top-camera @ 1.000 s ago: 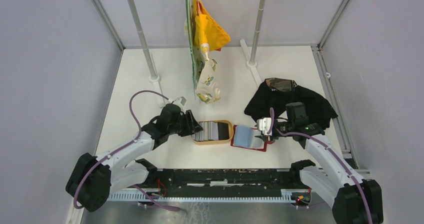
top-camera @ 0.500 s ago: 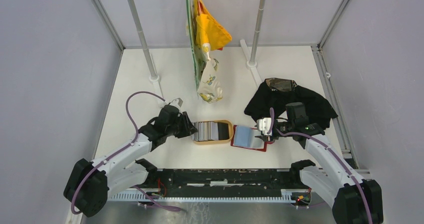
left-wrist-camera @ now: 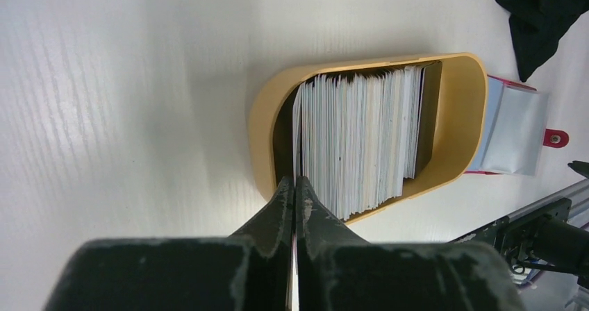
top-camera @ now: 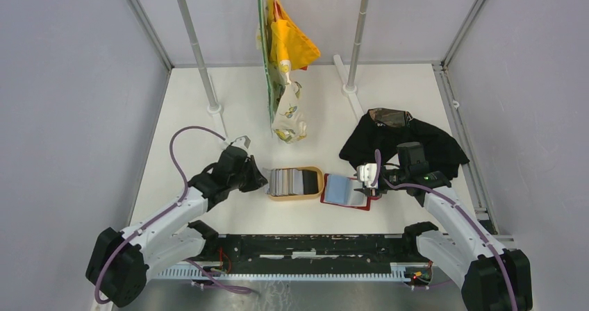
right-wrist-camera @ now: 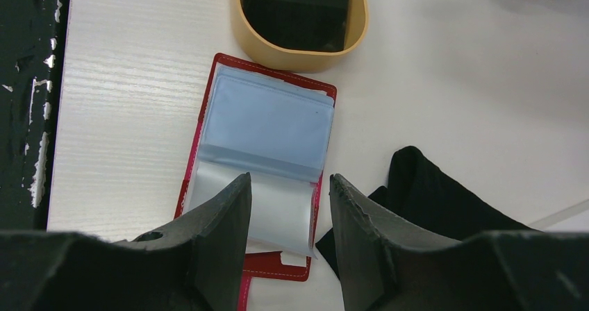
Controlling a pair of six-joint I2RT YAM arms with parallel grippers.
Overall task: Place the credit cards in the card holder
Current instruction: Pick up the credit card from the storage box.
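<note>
Several credit cards (left-wrist-camera: 361,144) stand on edge in a tan oval tray (left-wrist-camera: 260,130), which also shows in the top view (top-camera: 295,195). My left gripper (left-wrist-camera: 296,182) is at the tray's left end, shut on the outermost card (left-wrist-camera: 296,137), seen edge-on between the fingertips; in the top view this gripper (top-camera: 258,179) is just left of the tray. The red card holder (right-wrist-camera: 278,266) lies open right of the tray, its clear sleeves (right-wrist-camera: 267,123) facing up. My right gripper (right-wrist-camera: 290,186) is open just above its right half, with nothing between the jaws.
A black cloth (top-camera: 403,141) lies right of the card holder, close to my right fingers (right-wrist-camera: 430,200). Yellow and patterned bags (top-camera: 285,68) hang from a rack at the back centre between two poles. A black rail (top-camera: 312,245) runs along the near edge.
My left gripper has drawn back a little to the left, away from the tray, and has shut. The right arm and the card holder have not moved.
</note>
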